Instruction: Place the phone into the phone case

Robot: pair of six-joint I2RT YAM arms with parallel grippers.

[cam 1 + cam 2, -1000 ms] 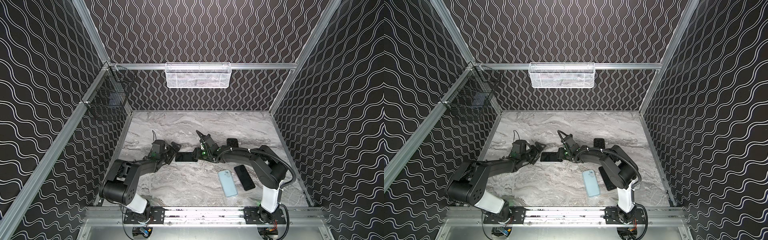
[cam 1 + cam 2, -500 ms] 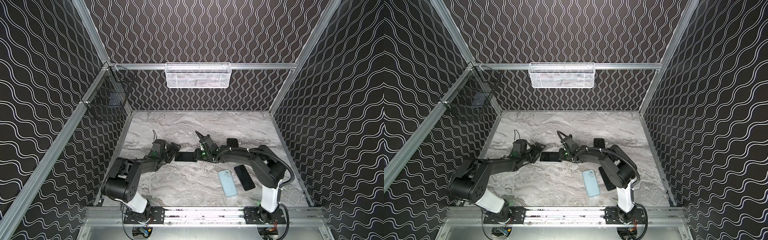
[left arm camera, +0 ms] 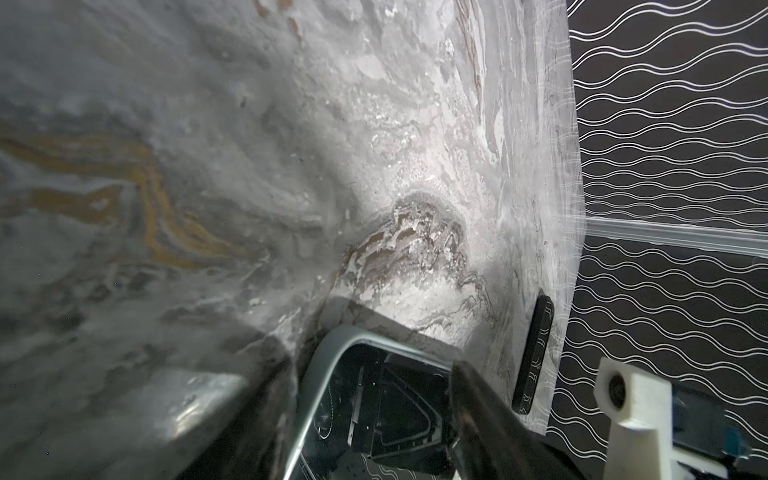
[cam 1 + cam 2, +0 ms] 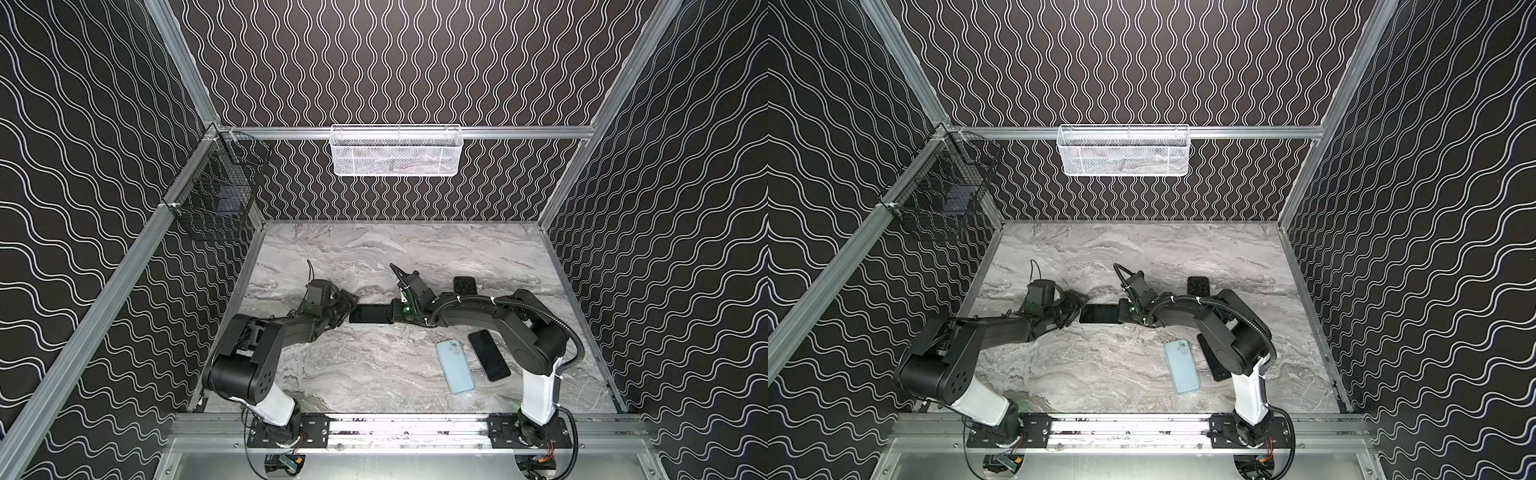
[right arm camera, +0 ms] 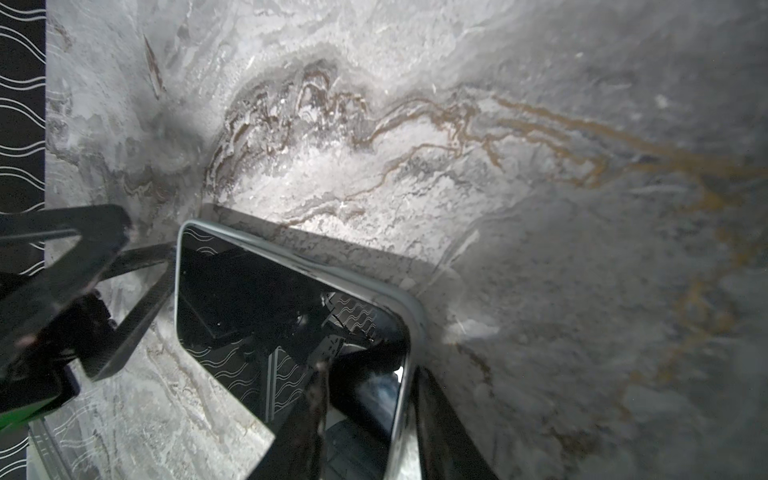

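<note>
A phone [image 4: 371, 313] lay flat on the marble counter [image 4: 374, 249] between the two arms, with the left end effector [image 4: 348, 308] at one short end and the right end effector [image 4: 395, 316] at the other. Their fingers [image 5: 316, 419] straddled its corners, though whether they pressed on it could not be told. The blue phone case [image 4: 455, 366] lay well apart, nearer the front, just beside a dark phone [image 4: 489, 355].

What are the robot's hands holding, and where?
The right gripper pinches the phone at one short end. The left gripper has fingers around the opposite end, but its grip cannot be told.
</note>
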